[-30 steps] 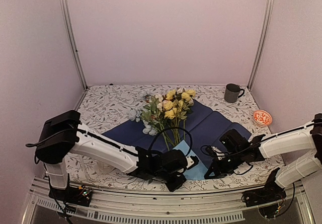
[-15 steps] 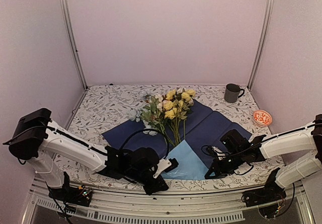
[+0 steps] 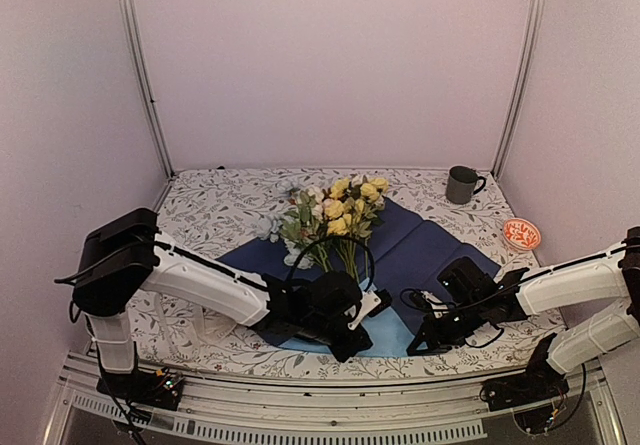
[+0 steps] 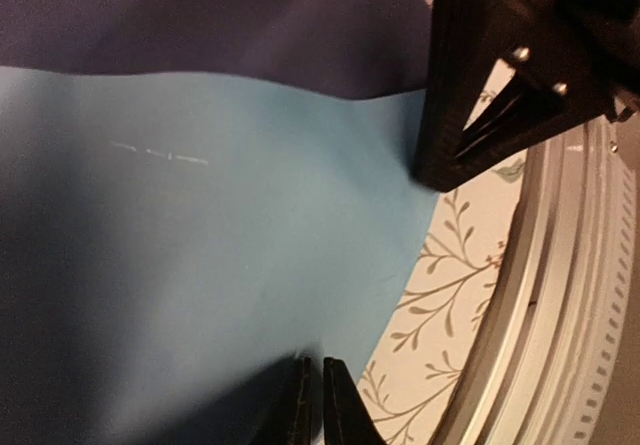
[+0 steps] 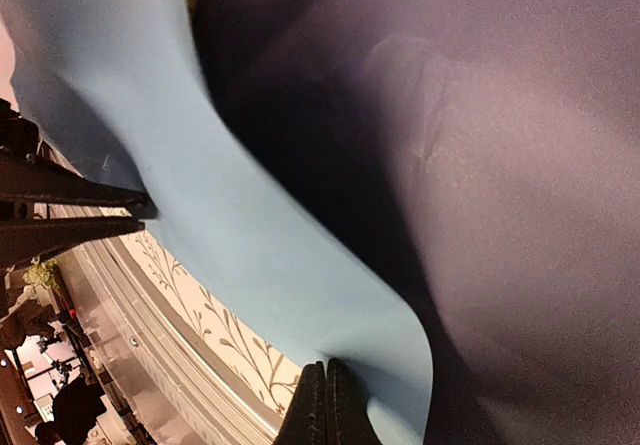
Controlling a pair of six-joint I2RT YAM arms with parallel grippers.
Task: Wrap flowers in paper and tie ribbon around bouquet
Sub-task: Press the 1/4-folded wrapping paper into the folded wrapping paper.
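A white bench cloth printed with grey leafy sprigs (image 3: pixel 210 205) covers the bench. In its middle lies the large square thin paper (image 3: pixel 430 250), navy face up and set like a diamond, with its near corner turned over to show the light blue face (image 3: pixel 392 340). On the navy face rests the bunch of long green-stemmed flowers (image 3: pixel 335 215), yellow, white and pale heads toward the back wall and stems running down to the turned corner. The left fingers (image 4: pixel 337 420) are pressed together on the edge of the blue flap, and the right fingers (image 5: pixel 308 415) look pinched flat on the same flap further right, where the sheet curls up beside them. The paper should be light and limp, quick to crease or tear and likely to slide on the cloth, so an edge or corner is the place to grip, with the pull kept gentle. The stems look springy and the heads delicate, apt to roll as the fold comes over. The two wrists sit near one another and could crowd the fold. A dark grey mug (image 3: pixel 461 184) and a small orange patterned dish (image 3: pixel 521 233) stand well apart at the right. No ribbon shows.
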